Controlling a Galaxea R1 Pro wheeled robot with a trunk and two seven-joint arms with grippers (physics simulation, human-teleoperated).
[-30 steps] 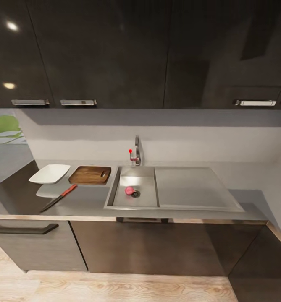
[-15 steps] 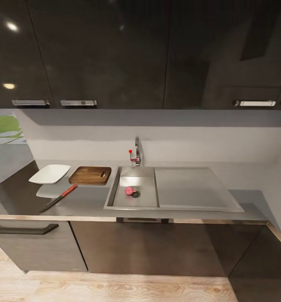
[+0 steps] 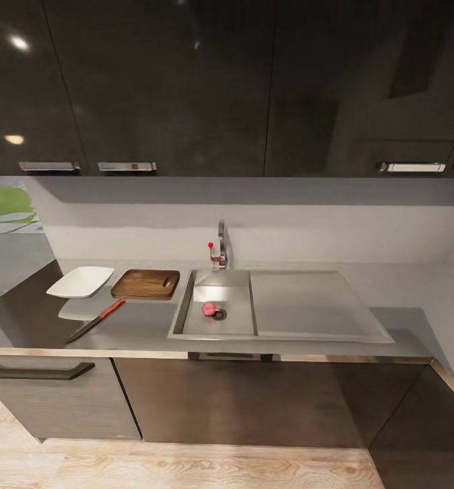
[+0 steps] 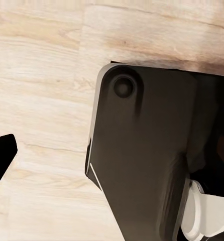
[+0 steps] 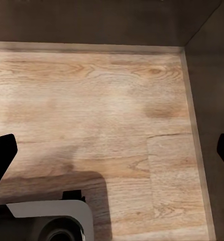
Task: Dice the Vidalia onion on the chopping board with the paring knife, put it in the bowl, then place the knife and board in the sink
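Note:
In the head view the pinkish-red Vidalia onion [image 3: 209, 309] lies in the steel sink [image 3: 235, 323], next to the drain. Left of the sink, the brown chopping board [image 3: 145, 283] lies flat on the grey countertop [image 3: 145, 329]. The white bowl [image 3: 81, 281] stands just left of the board. The paring knife [image 3: 96, 320] lies in front of them, its red handle toward the board. My right gripper [image 5: 112, 153] hangs open over the wooden floor with nothing between its fingertips. My left gripper [image 4: 112, 155] also points down at the floor, one black fingertip [image 4: 1, 155] showing far out at the picture's edge.
A chrome faucet [image 3: 220, 248] with a red knob stands behind the basin, and a flat drainboard [image 3: 308, 304] lies to its right. Dark wall cabinets [image 3: 186, 88] hang above the counter. Base cabinets [image 3: 240, 401] face me across wooden floor. My own dark base [image 4: 142, 150] shows below the left wrist.

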